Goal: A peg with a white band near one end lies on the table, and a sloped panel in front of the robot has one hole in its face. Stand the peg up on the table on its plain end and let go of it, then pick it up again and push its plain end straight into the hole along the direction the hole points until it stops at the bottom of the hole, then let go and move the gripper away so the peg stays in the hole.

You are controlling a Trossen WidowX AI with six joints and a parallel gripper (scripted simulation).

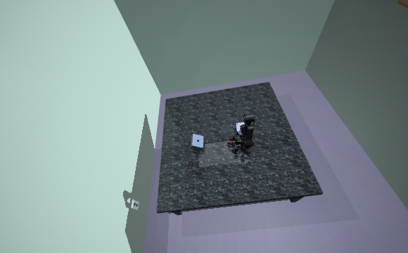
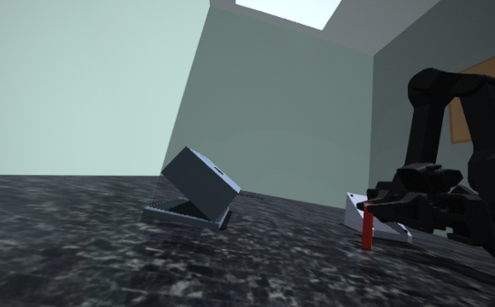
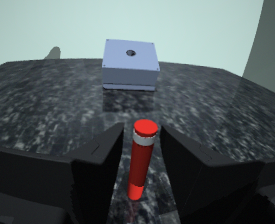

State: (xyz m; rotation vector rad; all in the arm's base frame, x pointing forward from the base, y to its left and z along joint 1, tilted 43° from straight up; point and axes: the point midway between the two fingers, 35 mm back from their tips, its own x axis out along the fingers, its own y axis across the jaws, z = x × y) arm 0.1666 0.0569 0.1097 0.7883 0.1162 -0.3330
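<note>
The red peg (image 1: 228, 143) (image 2: 367, 232) (image 3: 140, 162) stands upright on the table (image 1: 225, 183) (image 2: 102, 264), its white band near the top and its plain end down. My gripper (image 2: 366, 206) (image 3: 142, 129) is open around the peg's upper part, with a small gap on each side in the wrist view. The sloped panel (image 1: 200, 145) (image 2: 200, 188) (image 3: 117, 61) stands apart from the peg, beyond it in the wrist view. Its hole (image 1: 198, 140) (image 2: 218, 170) (image 3: 131, 52) shows dark and empty in its face. The inside of the hole is hidden.
A pale wedge-shaped block (image 1: 239, 127) (image 2: 352, 211) stands on the table beside the arm, partly hidden behind the gripper in the exterior view. The sloped panel rests on a flat base plate (image 2: 179, 217).
</note>
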